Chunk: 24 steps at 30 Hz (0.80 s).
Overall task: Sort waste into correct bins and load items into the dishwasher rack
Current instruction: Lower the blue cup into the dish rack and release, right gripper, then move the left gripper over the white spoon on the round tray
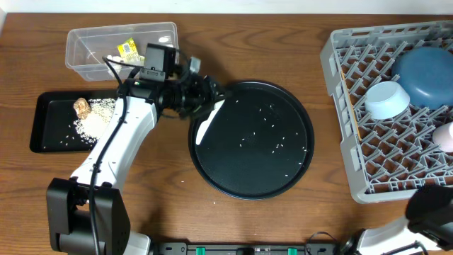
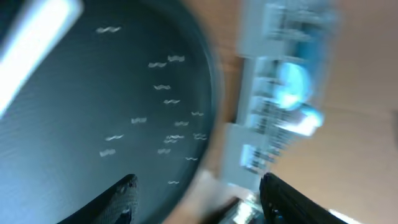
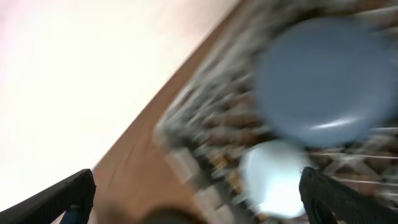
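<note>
My left gripper [image 1: 205, 95] hovers over the left rim of the large round black tray [image 1: 297, 170], which carries scattered rice grains [image 1: 262, 134]. In the blurred left wrist view the left gripper [image 2: 199, 199] is open with nothing between its fingers. The clear tub [image 1: 85, 53] holds the yellow-green wrapper [image 1: 129, 48]. The black rectangular tray [image 1: 42, 134] holds a rice pile [image 1: 92, 122] and the brown lump [image 1: 81, 106]. The grey rack [image 1: 340, 85] holds the dark-blue bowl [image 1: 425, 71], the white bowl [image 1: 386, 99] and a pink cup [image 1: 446, 134]. My right gripper [image 3: 199, 193] is open and empty, looking at the rack.
A white streak [image 1: 209, 124] lies on the round tray's left edge below the left gripper; whether it is glare or an object is unclear. The right arm [image 1: 432, 205] sits at the bottom right, beside the rack's front corner. A few rice grains lie on the wooden table.
</note>
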{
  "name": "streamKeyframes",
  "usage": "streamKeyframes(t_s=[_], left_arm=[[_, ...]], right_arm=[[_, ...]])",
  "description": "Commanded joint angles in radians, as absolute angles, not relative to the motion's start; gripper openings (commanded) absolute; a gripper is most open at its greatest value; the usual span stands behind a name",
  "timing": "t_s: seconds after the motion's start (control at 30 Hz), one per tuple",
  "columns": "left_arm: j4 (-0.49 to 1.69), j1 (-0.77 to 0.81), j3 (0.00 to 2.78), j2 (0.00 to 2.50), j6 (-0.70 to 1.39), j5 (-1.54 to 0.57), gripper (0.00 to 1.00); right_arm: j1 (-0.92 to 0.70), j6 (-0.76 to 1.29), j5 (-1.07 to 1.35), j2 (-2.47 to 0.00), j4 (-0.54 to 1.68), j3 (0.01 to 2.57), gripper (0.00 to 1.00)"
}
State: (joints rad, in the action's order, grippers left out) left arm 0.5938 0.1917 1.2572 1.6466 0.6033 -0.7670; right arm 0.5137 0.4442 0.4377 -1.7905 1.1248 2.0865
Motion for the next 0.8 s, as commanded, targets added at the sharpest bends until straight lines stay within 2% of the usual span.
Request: streamKeyframes(t_s=[0.0, 0.2, 0.33, 0.6, 0.77], left_arm=[[0.652, 0.184, 1.261, 1.644, 0.519, -0.451, 0.64], [0.682, 0.181, 1.261, 1.645, 0.392, -0.281, 0.65], [0.679, 0.183, 1.261, 1.645, 0.287, -0.267, 0.65], [0.692, 0.202, 1.246, 1.647, 0.188, -0.235, 0.64], [0.683, 0.273, 1.237, 1.647, 0.164, -0.114, 0.64]], right_arm=[[0.385, 0.38, 0.446, -1.781, 1.161, 2.093, 0.99], [0.197, 0.38, 0.382, -1.781, 1.171, 2.041, 0.99], [0.11, 0.38, 0.328, -1.781, 1.164, 2.023, 0.99], [0.072, 0.38, 0.231, -1.781, 1.2, 2.019, 0.99], [0.072, 0.38, 0.232, -1.781, 1.22, 2.019, 0.99]])
